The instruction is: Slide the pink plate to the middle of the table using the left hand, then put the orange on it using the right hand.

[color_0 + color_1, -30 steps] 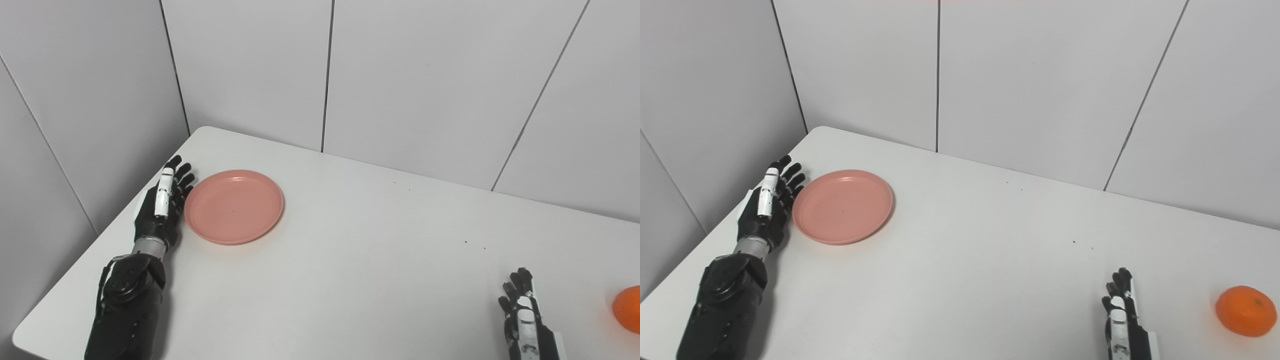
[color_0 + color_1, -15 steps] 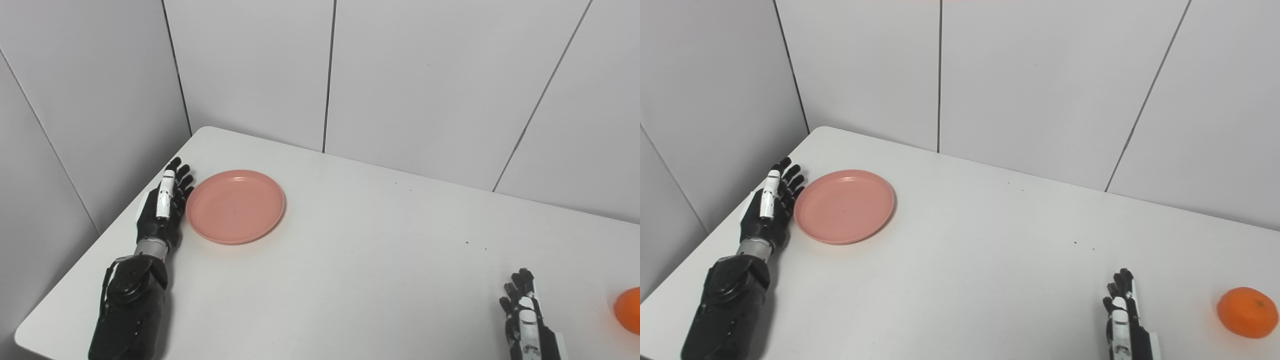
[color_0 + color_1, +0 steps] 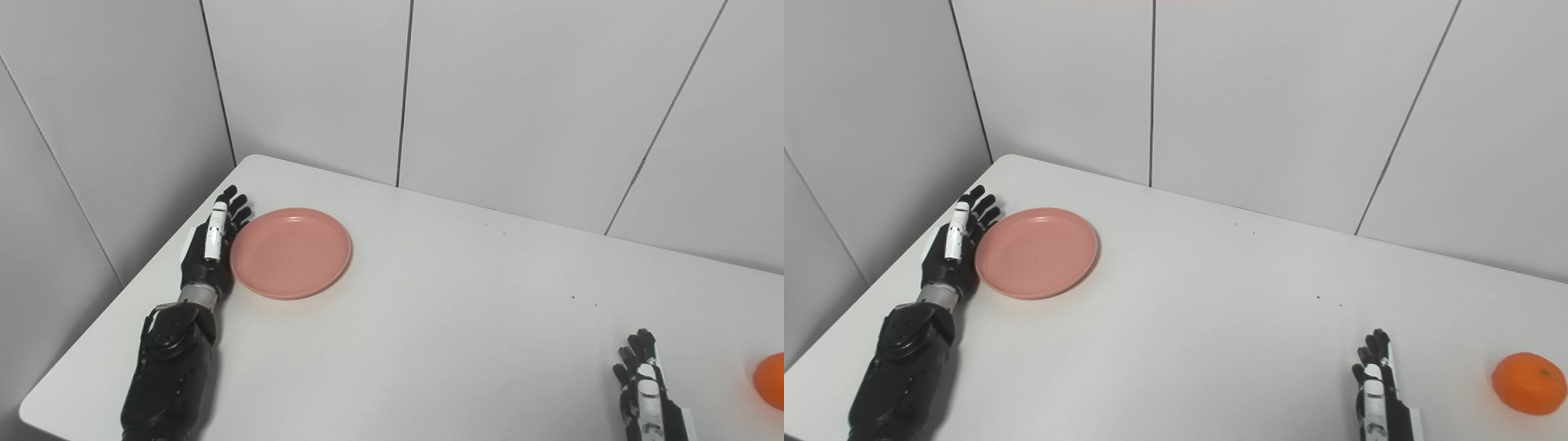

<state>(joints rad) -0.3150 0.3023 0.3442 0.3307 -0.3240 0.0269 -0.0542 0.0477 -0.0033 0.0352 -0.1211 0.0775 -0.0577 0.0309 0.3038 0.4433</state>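
The pink plate (image 3: 290, 252) lies flat on the white table (image 3: 441, 318) near its left edge. My left hand (image 3: 211, 248) stands on edge against the plate's left rim, open, fingers stretched toward the back wall. The orange (image 3: 1529, 383) rests at the table's right side, cut by the frame edge in the left eye view as orange (image 3: 770, 381). My right hand (image 3: 1376, 389) sits low at the bottom, open and holding nothing, a short way left of the orange.
Grey wall panels close off the table at the back and left. The table's left edge (image 3: 122, 306) runs just beside my left arm. A few small dark specks (image 3: 572, 298) mark the tabletop.
My left hand has slid forward and slightly right along the plate's left rim. The plate sits about where it was. The right hand and orange are still; the camera shifted slightly.
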